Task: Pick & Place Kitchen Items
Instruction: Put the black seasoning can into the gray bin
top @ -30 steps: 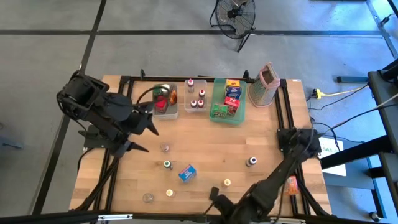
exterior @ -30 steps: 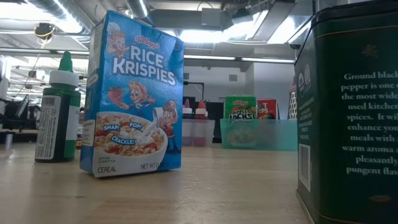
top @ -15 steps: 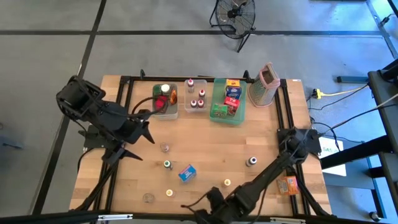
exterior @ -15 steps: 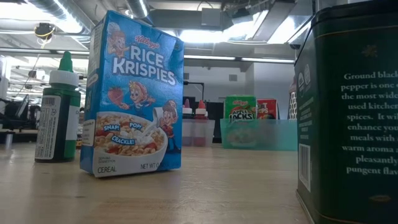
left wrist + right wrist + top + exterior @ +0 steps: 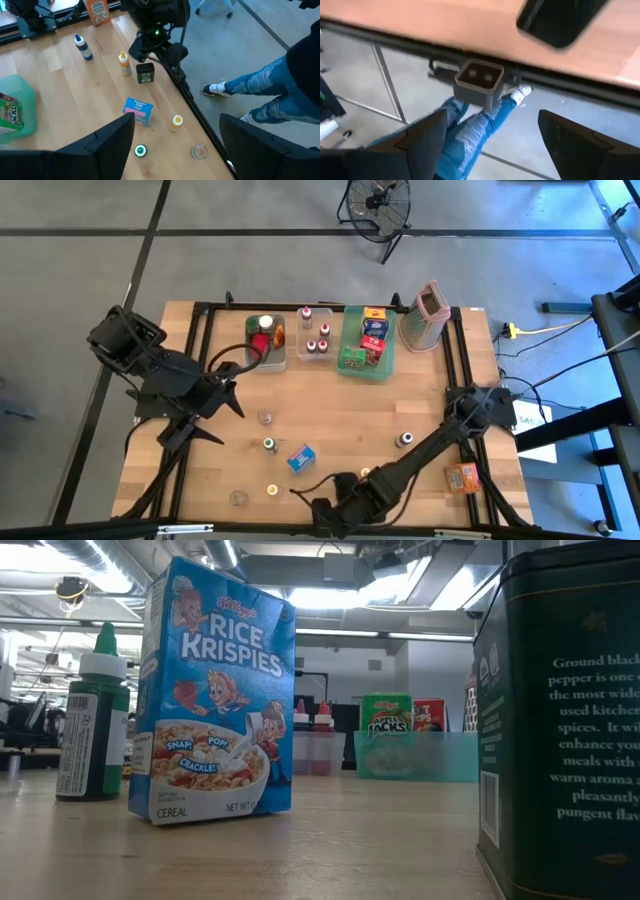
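Observation:
Small kitchen items stand loose on the wooden table (image 5: pixel 330 405): a blue cereal box (image 5: pixel 301 457), a green-capped bottle (image 5: pixel 269 445), small jars (image 5: pixel 265 417) and a yellow-capped bottle (image 5: pixel 366 473). A dark green pepper tin (image 5: pixel 145 73) stands on its base at the near edge. My right gripper (image 5: pixel 159 56) hangs just above and beside the tin, open, with nothing between its fingers (image 5: pixel 422 142). My left gripper (image 5: pixel 226 387) hovers high over the table's left part, open and empty.
At the far edge stand two clear bins (image 5: pixel 266 343) holding items, a green tray (image 5: pixel 350 365) with boxes, and a pinkish grater (image 5: pixel 428 315). An orange box (image 5: pixel 463 477) lies at the right. A person's legs (image 5: pixel 260 95) stand by the near edge.
My right gripper has moved along the near edge toward the table's left, sunk lower and rolled about its own line. My left gripper has swung a little toward the table's near left. The tin and the cereal box have stayed in place.

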Robot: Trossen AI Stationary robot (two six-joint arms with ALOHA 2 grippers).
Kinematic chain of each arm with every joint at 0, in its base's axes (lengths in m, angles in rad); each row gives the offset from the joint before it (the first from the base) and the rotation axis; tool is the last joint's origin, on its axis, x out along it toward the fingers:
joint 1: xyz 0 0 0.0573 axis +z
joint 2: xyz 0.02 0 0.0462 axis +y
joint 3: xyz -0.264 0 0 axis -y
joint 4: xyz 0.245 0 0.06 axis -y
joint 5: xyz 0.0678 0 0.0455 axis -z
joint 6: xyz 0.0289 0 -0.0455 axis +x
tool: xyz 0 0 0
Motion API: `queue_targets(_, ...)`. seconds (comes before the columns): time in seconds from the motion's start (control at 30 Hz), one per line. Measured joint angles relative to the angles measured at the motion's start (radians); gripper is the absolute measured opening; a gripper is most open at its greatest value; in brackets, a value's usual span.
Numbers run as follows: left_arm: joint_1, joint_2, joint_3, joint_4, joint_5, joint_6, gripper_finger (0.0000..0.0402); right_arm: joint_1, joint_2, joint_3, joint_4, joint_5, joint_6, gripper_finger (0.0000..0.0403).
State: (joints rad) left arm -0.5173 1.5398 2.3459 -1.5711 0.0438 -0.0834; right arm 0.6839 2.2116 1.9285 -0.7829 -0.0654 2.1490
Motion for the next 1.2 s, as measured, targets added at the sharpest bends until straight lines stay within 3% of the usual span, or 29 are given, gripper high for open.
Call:
queue_targets(0.2,-0.01,0.0,0.0,0.0,-0.001,0.0,0.0286,-0.032,0.0,0.0,-0.051,-0.042,-0.007,0.0312)
queue_targets(1.2,-0.104,0.0,0.0,0.0,-0.024,-0.025,0.0286,-0.089,0.023,0.0,-0.143,-0.045,-0.015,0.0297)
